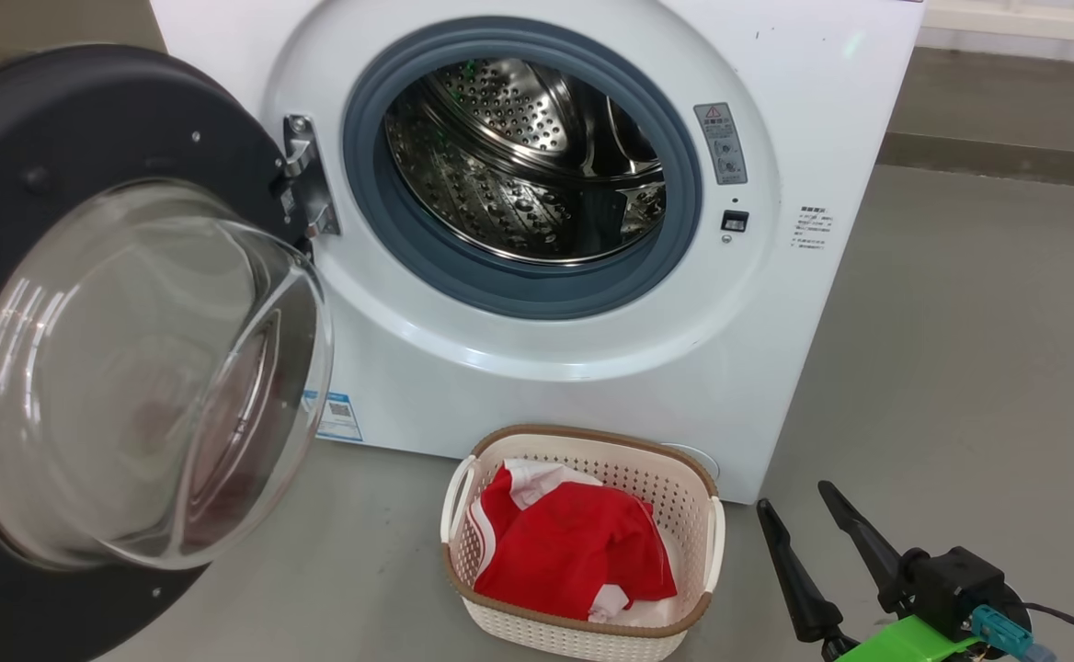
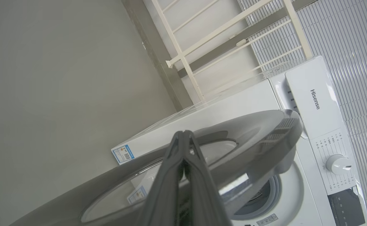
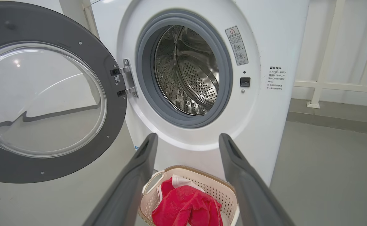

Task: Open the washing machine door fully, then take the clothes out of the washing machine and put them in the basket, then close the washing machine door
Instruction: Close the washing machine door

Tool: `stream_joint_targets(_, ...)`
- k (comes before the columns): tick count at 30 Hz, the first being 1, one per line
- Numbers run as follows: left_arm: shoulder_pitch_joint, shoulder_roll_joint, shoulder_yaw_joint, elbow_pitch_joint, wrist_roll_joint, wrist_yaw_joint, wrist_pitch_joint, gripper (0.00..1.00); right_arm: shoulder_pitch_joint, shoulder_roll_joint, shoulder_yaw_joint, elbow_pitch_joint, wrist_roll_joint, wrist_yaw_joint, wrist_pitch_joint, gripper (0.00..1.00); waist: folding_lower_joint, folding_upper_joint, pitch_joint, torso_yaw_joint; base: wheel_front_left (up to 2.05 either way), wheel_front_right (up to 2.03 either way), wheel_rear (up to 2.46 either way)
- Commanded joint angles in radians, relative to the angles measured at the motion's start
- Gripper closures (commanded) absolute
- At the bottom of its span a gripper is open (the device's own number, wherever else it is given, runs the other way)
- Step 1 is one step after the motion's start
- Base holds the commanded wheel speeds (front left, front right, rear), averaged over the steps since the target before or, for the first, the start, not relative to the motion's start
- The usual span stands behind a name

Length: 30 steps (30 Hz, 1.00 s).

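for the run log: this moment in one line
door open | drum looks empty | clothes in basket | right tool open | left tool shut

My feeds bright, soft even light, glare on the washing machine door [image 1: 132, 368], drum [image 1: 519, 184] glinting, left gripper [image 2: 183, 135] near-lens blurred.

The drum [image 1: 519, 198] is being seen as shiny perforated steel. The door [image 1: 132, 368] is being seen as smooth glass, the clothes [image 1: 574, 552] as soft cloth.
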Motion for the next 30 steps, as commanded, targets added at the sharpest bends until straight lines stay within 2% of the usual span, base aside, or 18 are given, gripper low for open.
stream_joint_targets(1, 0.023, 0.01, 0.007, -0.035, -0.015, 0.004, 0.029, 1.0, -0.03, -0.007, 0.019, -0.021, -0.003, 0.007, -0.006, 0.0, 0.0, 0.0, 0.0, 0.002, 0.0, 0.0, 0.0)
stream_joint_targets(7, 0.057, -0.03, 0.024, -0.114, -0.051, 0.01, 0.061, 1.0, -0.032, -0.001, 0.019, -0.018, -0.004, 0.007, -0.006, 0.0, 0.0, 0.0, 0.0, 0.005, 0.0, 0.0, 0.0)
stream_joint_targets(16, 0.128, -0.11, 0.05, -0.272, -0.106, 0.047, 0.112, 1.0, -0.029, 0.006, 0.013, -0.015, 0.0, 0.007, -0.006, 0.0, 0.0, 0.0, 0.004, 0.011, 0.0, 0.0, 0.0)
stream_joint_targets(26, 0.186, -0.248, 0.064, -0.457, -0.15, 0.105, 0.105, 1.0, -0.034, 0.014, 0.01, -0.008, 0.002, 0.007, -0.006, 0.0, 0.0, 0.0, 0.006, 0.011, 0.0, 0.0, 0.0)
stream_joint_targets(30, 0.216, -0.286, 0.056, -0.538, -0.159, 0.122, 0.121, 1.0, -0.039, 0.016, 0.009, -0.006, 0.003, 0.007, -0.006, 0.0, 0.0, 0.0, 0.005, 0.006, 0.0, 0.0, 0.0)
